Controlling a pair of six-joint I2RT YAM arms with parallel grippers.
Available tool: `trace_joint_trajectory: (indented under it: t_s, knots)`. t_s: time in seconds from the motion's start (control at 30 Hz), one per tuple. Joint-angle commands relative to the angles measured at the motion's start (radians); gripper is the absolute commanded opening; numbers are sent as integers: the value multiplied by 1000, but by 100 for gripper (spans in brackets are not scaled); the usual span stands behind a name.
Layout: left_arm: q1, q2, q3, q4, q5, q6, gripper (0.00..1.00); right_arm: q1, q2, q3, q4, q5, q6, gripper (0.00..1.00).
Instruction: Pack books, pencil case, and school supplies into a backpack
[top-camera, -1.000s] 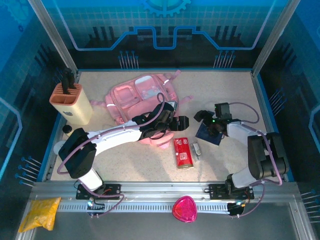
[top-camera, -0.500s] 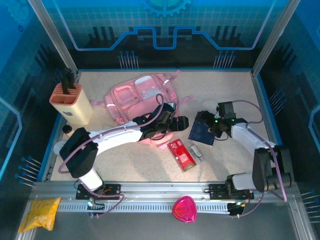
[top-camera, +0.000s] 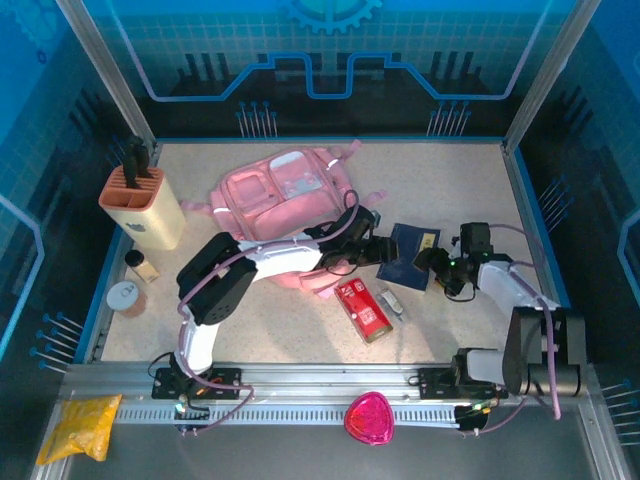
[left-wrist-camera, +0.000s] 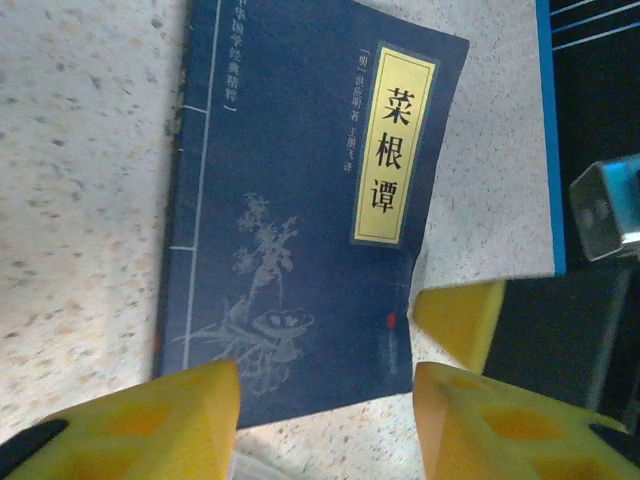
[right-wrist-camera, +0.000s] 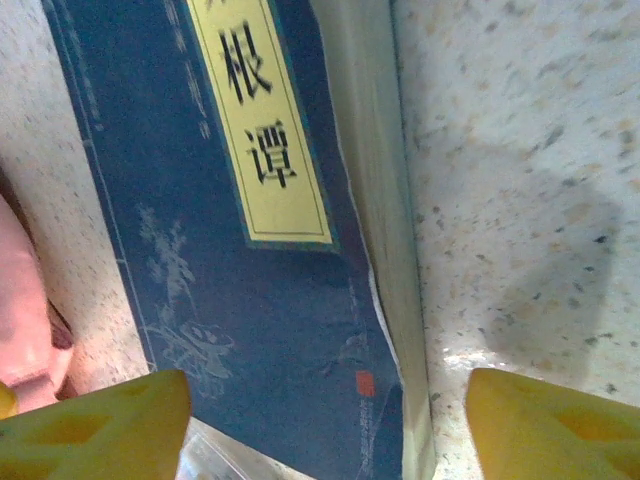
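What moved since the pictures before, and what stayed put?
The left gripper reached right, from the soft pink backpack to the flat navy-blue book. The right gripper pulled back right; the book now lies flat, label up. The glossy red oblong case turned slantwise. Backpack and beige knife block stayed.

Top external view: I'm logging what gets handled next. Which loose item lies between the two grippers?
The dark navy book with the yellow title label. The red pencil case and small grey-white piece lie closer to the near edge.
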Motion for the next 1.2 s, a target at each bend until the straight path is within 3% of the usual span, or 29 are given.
trace_joint_trajectory:
  t_s: [0.0, 0.17, 0.4, 0.73, 1.17]
  knots:
    - [0, 65, 59, 31, 70, -25, 43, -11, 33, 13, 9, -61, -29, 66]
    - [0, 133, 88, 31, 84, -26, 35, -2, 64, 22, -1, -47, -65, 60]
    - [-1, 191, 115, 2, 85, -14, 29, 13, 95, 30, -8, -26, -80, 59]
    - [-1, 214, 146, -121, 15, 42, 29, 51, 46, 68, -41, -26, -102, 53]
    - [-1, 218, 145, -134, 2, 55, 27, 30, -3, 83, -60, -70, -123, 41]
